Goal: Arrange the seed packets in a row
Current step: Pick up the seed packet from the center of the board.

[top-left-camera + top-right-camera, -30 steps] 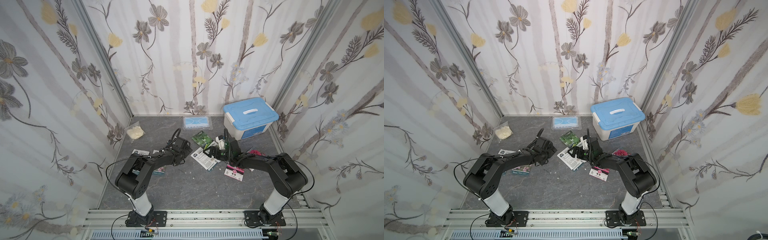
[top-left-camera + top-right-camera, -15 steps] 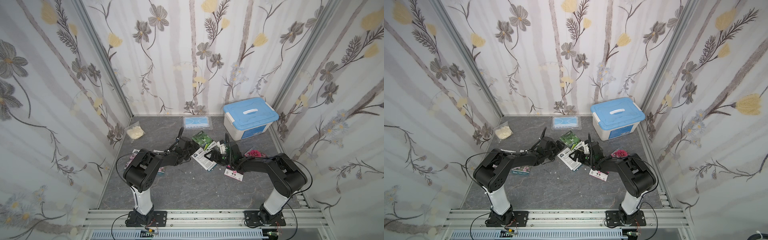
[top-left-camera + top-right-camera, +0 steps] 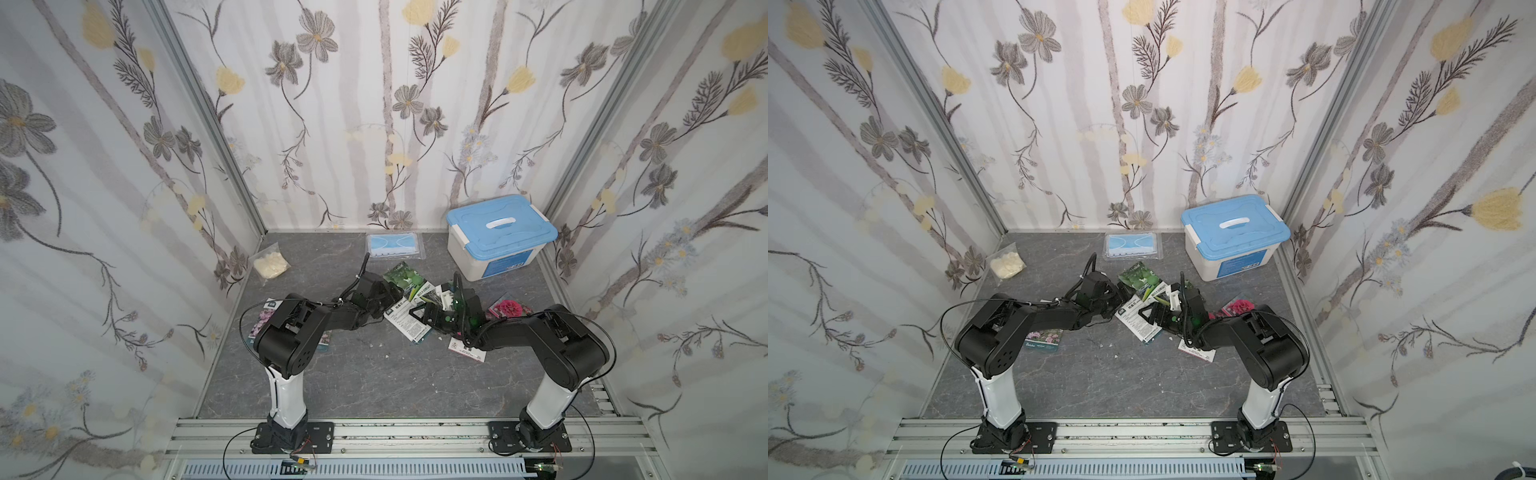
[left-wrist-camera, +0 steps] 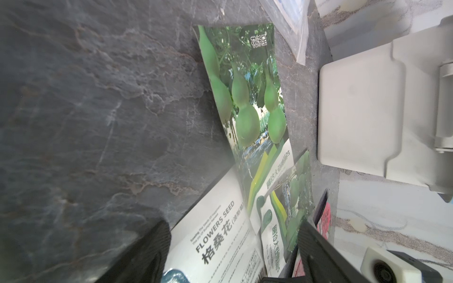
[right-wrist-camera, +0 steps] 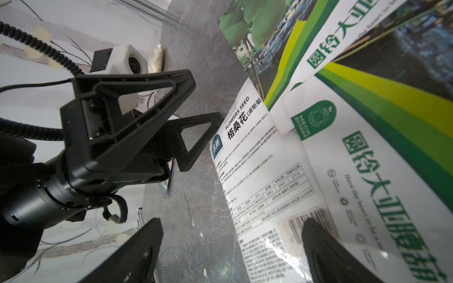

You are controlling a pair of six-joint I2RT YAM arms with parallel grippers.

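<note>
We look down on the grey stone-patterned table (image 3: 374, 386), with a blue-lidded storage box (image 3: 500, 232) in its far right corner and a clear bag (image 3: 394, 245) holding a blue face mask by the back wall. The seed packets (image 3: 399, 320) form no row. In the middle, a white-backed packet (image 5: 257, 171) and two green gourd packets (image 3: 406, 277) overlap in a heap. A red-bloom packet (image 3: 509, 308) lies right of it, a white-and-pink packet (image 3: 467, 352) lies nearer the front, and purple-flower packets (image 3: 1044, 337) lie at the left. The left gripper (image 5: 204, 103) hovers beside the heap, fingers apart and empty. The right gripper (image 5: 232, 227) straddles the white-backed packet's edge, fingers apart. A small cream-filled bag (image 3: 271, 264) sits by the left wall.
</note>
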